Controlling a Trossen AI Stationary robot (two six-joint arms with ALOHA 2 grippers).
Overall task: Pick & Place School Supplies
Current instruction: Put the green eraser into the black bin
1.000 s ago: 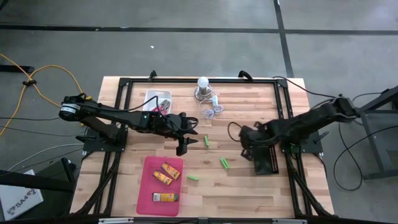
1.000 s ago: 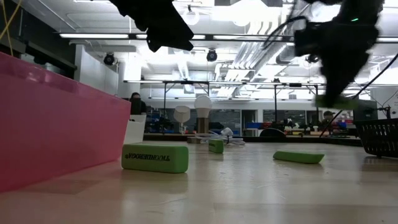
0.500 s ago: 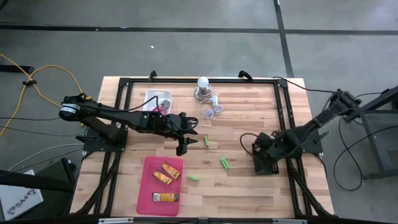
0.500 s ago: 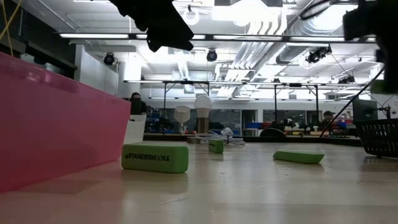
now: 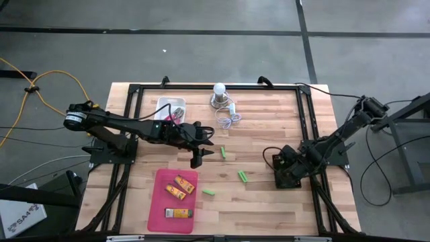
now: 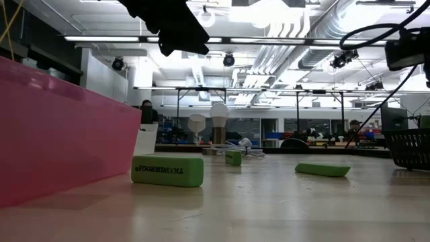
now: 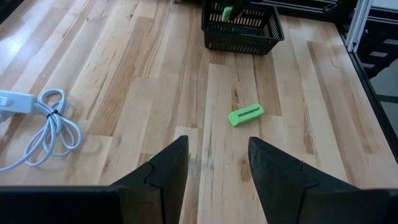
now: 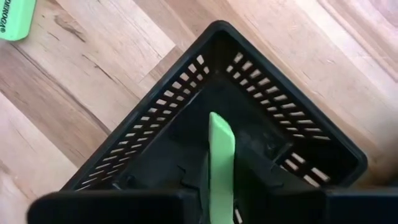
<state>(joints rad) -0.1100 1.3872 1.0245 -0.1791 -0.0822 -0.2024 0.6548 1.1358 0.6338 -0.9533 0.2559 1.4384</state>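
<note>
Three orange-yellow pieces [image 5: 177, 191] lie in the pink tray [image 5: 161, 215]. Green sticks lie flat on the table [image 5: 222, 152] [image 5: 242, 176] [image 5: 209, 191]. The pink-handled tools [image 5: 176, 115] lie in a white tray at the far left. My left gripper [image 5: 197, 160] hangs open and empty above the table, left of the nearest stick; in its wrist view [image 7: 217, 168] a stick [image 7: 246, 114] lies ahead. My right gripper [image 5: 281, 165] is over the black basket [image 5: 290, 179], shut on a green stick [image 8: 221, 155]. My right gripper pinches the green stick's two flat sides [image 8: 217, 180] between its two fingers, at one end of the stick. The fingers point down into the basket. The stick reaches on past the fingertips toward the basket's floor [image 8: 249, 106]; whether it touches the floor, I cannot tell.
A white bulb [image 5: 219, 89] with its coiled cord [image 5: 228, 119] stands at the table's far middle. The black frame rails run along the table's left and right sides. In the low view the pink tray's wall [image 6: 54, 128] fills the left and the basket [image 6: 410, 148] shows at the right.
My right gripper has gone from left of the basket toward the table's right and near edges and down into the basket, carrying the green stick. In the low view it has left the picture's upper right.
</note>
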